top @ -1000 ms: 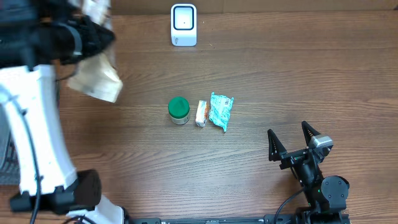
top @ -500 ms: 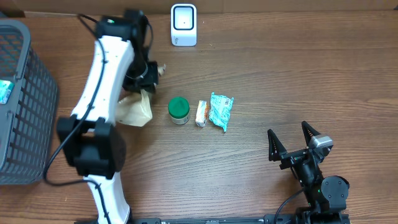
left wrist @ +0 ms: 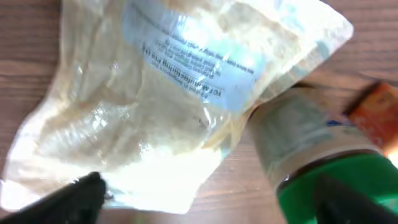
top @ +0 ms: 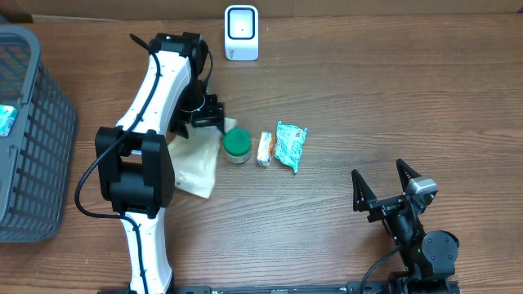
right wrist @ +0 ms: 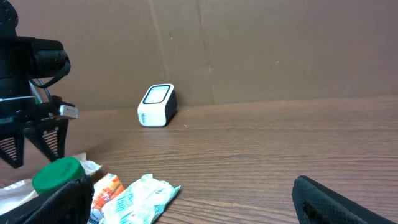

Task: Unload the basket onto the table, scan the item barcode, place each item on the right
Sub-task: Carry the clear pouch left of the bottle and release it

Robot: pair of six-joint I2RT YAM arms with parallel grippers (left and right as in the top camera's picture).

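Observation:
A clear beige bag with a pale blue printed label lies flat on the wood, its edge against the green-lidded jar. Just above the bag's upper end, beside the jar, my left gripper stands open and holds nothing. In the left wrist view its dark fingertips sit wide apart at the bottom corners, with the bag and the jar below them. The white scanner stands at the table's far edge. Near the front right, my right gripper rests open and empty.
An orange bar and a teal packet lie in a row right of the jar. A grey mesh basket stands at the left edge with a teal item inside. A cardboard wall rises behind the scanner.
My left arm swung from over the basket side to the table's middle with the bag, then opened. The bag now lies on the table beside the jar. The right arm has not moved.

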